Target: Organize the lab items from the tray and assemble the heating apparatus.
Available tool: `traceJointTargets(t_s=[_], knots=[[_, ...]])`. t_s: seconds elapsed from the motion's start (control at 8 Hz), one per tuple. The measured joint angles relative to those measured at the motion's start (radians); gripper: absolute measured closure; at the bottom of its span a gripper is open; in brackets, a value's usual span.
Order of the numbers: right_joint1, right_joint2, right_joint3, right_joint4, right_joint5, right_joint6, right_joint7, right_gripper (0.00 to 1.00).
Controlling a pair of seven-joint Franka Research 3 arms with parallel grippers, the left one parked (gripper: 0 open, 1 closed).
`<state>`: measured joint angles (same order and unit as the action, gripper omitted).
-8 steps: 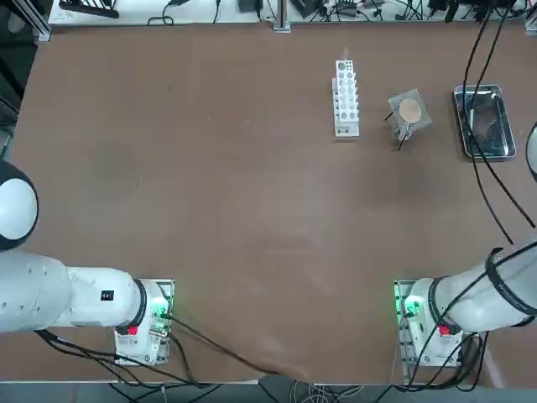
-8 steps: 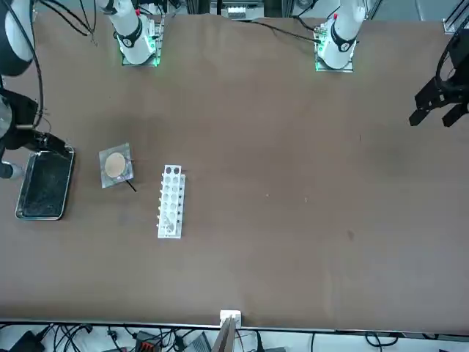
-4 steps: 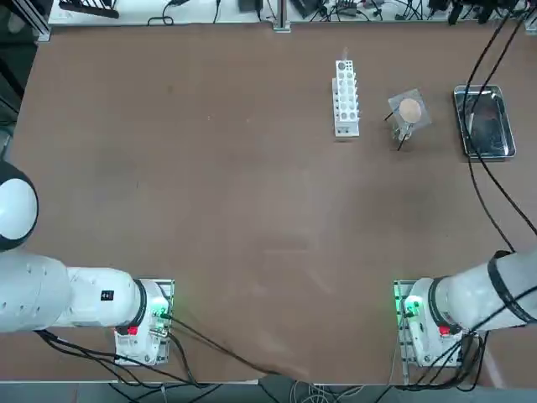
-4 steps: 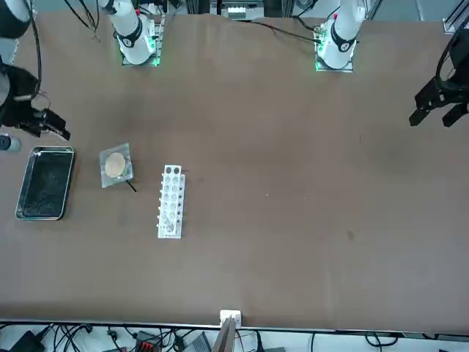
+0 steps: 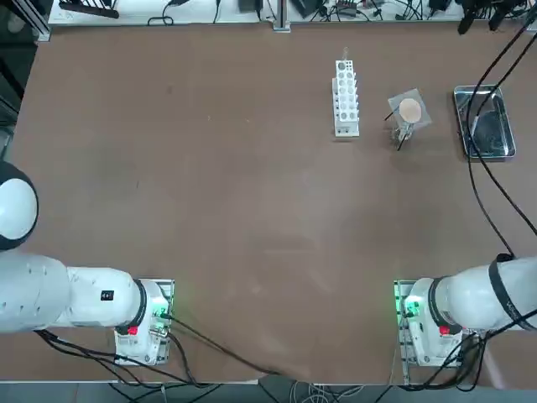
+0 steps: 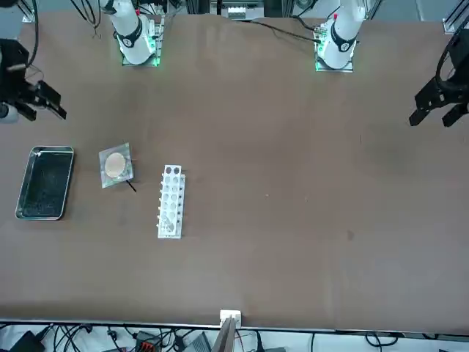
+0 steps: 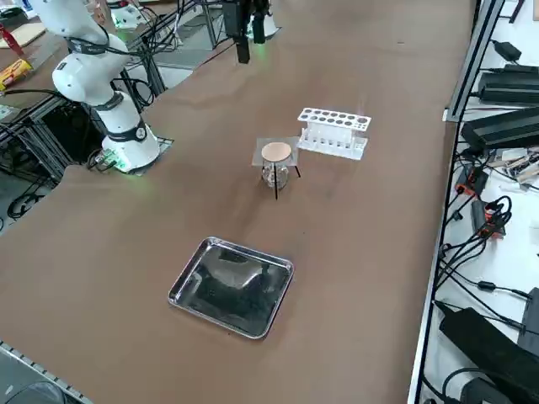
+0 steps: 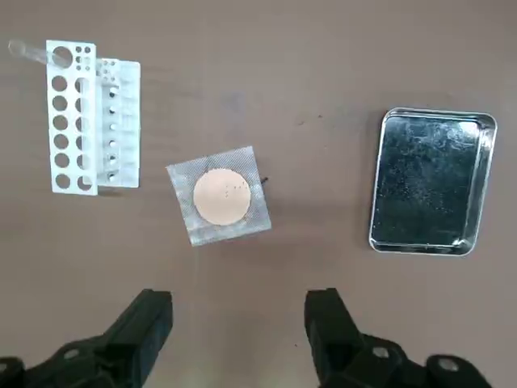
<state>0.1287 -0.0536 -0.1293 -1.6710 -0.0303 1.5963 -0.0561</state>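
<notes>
Apparatus looks assembled: mesh (image 8: 220, 196) sits atop tripod (image 7: 275, 181) w/ burner (image 7: 271, 175) under it, betw. empty tray (image 8: 432, 181) & test-tube rack (image 8: 81, 115) on bench. You've got right gripper (image 8: 238, 319) open, holding nothing, high above. Little left, I'd judge.

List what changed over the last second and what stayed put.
The right gripper drew back from over the tray toward the robot's side, open and empty. The tray, the mesh on its tripod and the test-tube rack stayed put.
</notes>
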Motion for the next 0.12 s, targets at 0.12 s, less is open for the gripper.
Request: traceJointTargets(t_s=[0.12], knots=[[0.003,0.001,0.01,0.002,0.006,0.0,0.0,0.0]])
